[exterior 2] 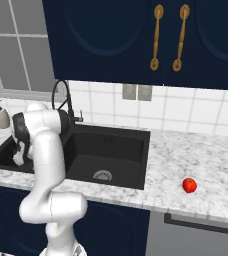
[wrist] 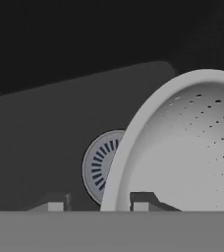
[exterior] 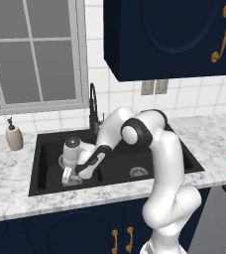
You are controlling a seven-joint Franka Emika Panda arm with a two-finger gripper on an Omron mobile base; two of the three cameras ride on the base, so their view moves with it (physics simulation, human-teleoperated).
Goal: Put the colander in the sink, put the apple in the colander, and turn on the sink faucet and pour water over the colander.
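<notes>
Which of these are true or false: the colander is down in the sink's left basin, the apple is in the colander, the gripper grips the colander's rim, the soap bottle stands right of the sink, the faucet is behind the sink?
1. The colander is in the left basin of the sink. True.
2. The apple is in the colander. False: it lies on the counter, right of the sink.
3. The gripper is closed on the colander's rim. False: it is open.
4. The soap bottle stands right of the sink. False: it stands to the left.
5. The faucet rises behind the sink. True.
</notes>
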